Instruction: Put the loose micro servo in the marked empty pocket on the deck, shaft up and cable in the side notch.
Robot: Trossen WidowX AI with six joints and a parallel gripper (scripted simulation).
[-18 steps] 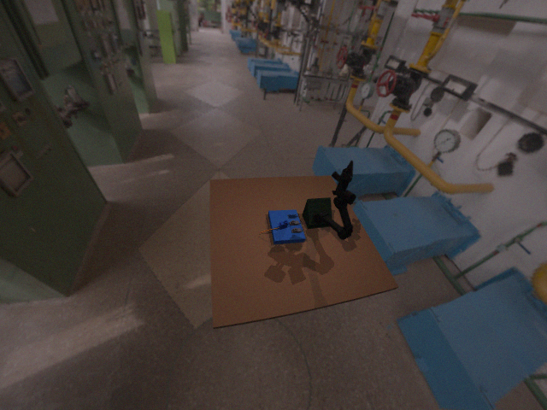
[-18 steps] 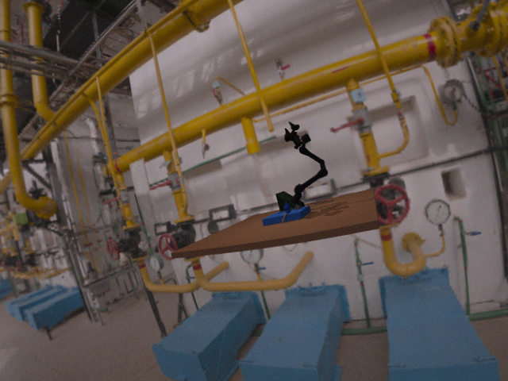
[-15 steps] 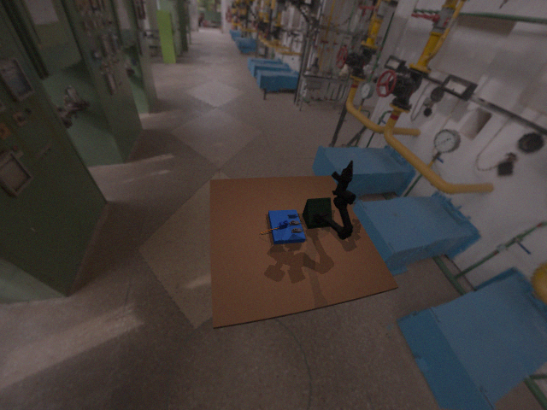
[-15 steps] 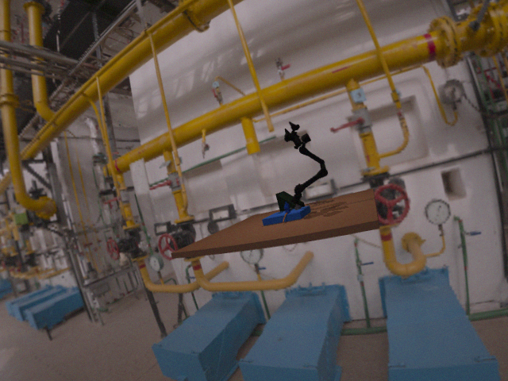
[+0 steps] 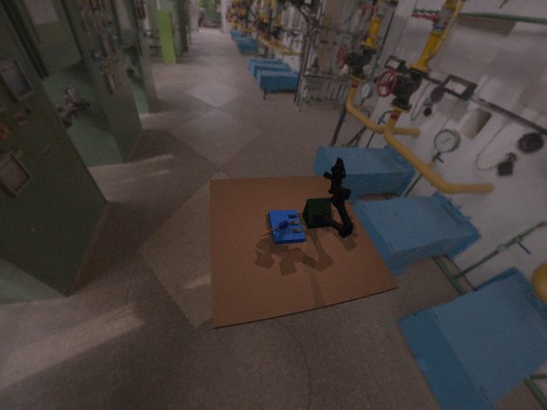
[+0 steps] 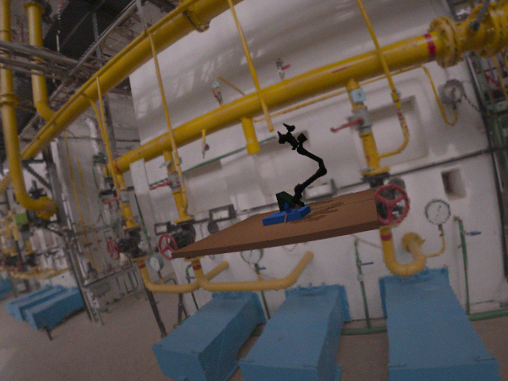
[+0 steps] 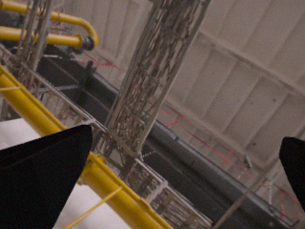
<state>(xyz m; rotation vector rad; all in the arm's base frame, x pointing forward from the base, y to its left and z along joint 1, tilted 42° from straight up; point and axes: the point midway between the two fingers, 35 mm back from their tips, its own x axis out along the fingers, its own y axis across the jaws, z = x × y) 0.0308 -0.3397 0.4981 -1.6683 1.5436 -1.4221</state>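
Note:
The blue deck [image 5: 278, 216] [image 6: 272, 220] lies on the brown board. The loose micro servo [image 5: 283, 225] [image 6: 286, 206] is blue and is on the deck, rising above its top, with its orange cable [image 5: 267, 232] [image 6: 285, 217] running out over the deck's edge. How deep it sits, whether its ears lie flat and whether the cable is in the notch are too small to tell. The pocket cannot be made out. My gripper [image 5: 332, 166] [image 6: 282, 130] [image 7: 184, 139] is open and empty, high above the deck and well away from the servo.
Several small dark parts [image 5: 296, 231] sit in a row on the deck's arm side. A dark green block [image 5: 319, 207] [image 6: 282, 198] stands beside the deck at the arm's base. The brown board [image 5: 247, 282] [image 6: 229, 241] carries everything; blue housings [image 5: 410, 225] stand beyond its edge.

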